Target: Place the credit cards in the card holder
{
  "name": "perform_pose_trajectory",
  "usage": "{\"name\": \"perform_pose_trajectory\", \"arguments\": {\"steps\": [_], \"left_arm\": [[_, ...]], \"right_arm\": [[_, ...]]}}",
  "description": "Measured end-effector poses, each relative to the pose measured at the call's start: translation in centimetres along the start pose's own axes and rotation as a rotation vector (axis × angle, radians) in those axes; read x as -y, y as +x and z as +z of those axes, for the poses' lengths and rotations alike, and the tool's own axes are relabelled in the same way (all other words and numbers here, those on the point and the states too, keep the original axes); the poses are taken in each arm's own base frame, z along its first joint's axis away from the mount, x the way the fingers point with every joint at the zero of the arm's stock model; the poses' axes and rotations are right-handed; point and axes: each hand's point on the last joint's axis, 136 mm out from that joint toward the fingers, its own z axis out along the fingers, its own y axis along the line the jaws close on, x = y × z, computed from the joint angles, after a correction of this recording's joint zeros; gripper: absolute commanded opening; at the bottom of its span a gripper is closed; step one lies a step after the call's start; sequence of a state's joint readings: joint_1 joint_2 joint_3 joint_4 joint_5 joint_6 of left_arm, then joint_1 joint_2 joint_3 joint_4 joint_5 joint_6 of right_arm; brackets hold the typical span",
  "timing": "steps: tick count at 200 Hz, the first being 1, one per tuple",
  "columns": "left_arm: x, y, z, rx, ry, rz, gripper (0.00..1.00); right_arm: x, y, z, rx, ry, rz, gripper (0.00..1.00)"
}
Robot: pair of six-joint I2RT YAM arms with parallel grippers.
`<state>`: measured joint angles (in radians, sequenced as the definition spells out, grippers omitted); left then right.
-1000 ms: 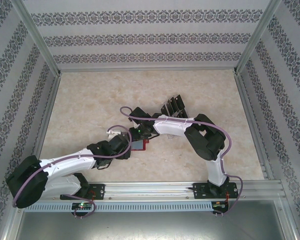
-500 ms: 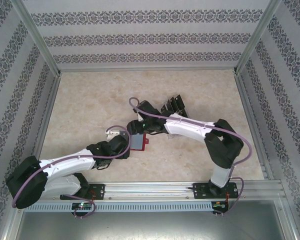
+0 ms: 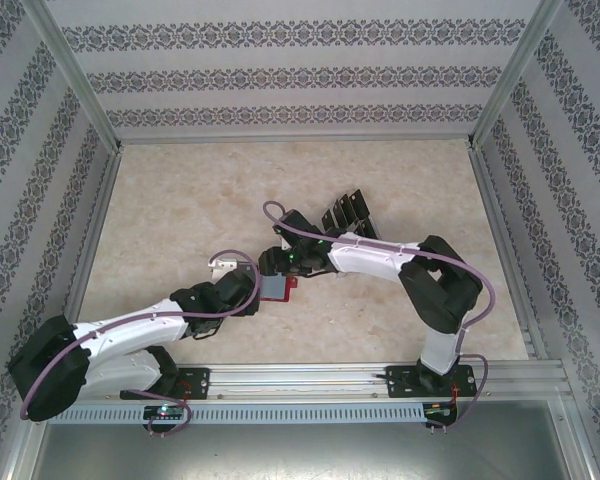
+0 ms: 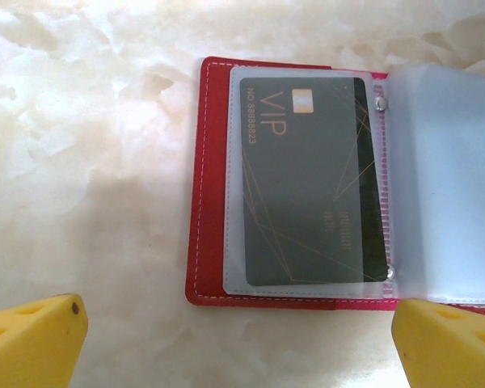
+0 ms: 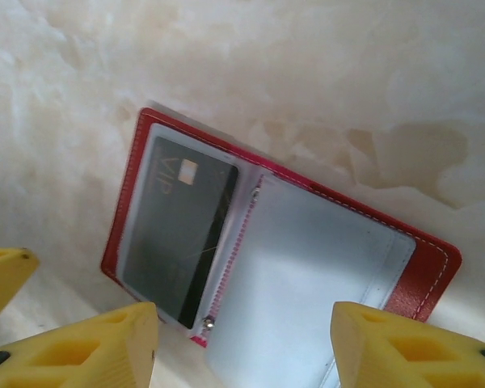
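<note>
**Current state.** The card holder [image 4: 200,242] lies open and flat near the middle of the surface [image 3: 180,200], slightly toward the near edge. 1 credit card [image 4: 307,178] sits fully inside the clear pocket on 1 page. An empty sleeve [image 4: 444,186] arches loosely over the other page. The other credit cards [image 3: 348,212] stand in a fanned row just beyond the holder, toward the far edge.

**Step in hand (judged).** Load the next card into the empty sleeve.
1. Pin the red cover with 1 gripper so the holder cannot slide.
2. Flatten the arched sleeve.
3. Hold the card level with the sleeve mouth and push it in straight.

**Gripper positions.** The left gripper [image 4: 236,311] is spread wide and holds nothing, with 1 finger off each side of the holder. The right gripper [image 5: 242,315] is also spread and empty, directly above the holder.
</note>
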<state>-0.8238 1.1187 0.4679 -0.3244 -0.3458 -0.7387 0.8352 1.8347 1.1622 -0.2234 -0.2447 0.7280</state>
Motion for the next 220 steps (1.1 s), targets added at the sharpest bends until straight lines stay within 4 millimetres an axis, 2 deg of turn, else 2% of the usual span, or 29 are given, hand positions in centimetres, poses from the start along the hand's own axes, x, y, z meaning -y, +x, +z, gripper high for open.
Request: {"name": "perform_pose_trajectory", "arguments": {"steps": [53, 137, 173, 220], "left_arm": [[0.0, 0.0, 0.0, 0.001, 0.001, 0.000, 0.97], [0.8, 0.5, 0.1, -0.022, 0.052, 0.021, 0.97], [0.9, 1.7, 0.3, -0.051, 0.078, 0.040, 0.97], [1.5, 2.1, -0.1, -0.049, 0.130, 0.057, 0.97]], "right_arm": [[1.5, 0.9, 2.4, -0.049, 0.036, 0.017, 0.58], [-0.4, 0.3, 3.1, -0.074, -0.034, 0.010, 0.57], [-0.6, 0.2, 3.2, -0.080, -0.044, 0.009, 0.57], [-0.7, 0.2, 3.3, -0.081, -0.045, 0.009, 0.57]]}}
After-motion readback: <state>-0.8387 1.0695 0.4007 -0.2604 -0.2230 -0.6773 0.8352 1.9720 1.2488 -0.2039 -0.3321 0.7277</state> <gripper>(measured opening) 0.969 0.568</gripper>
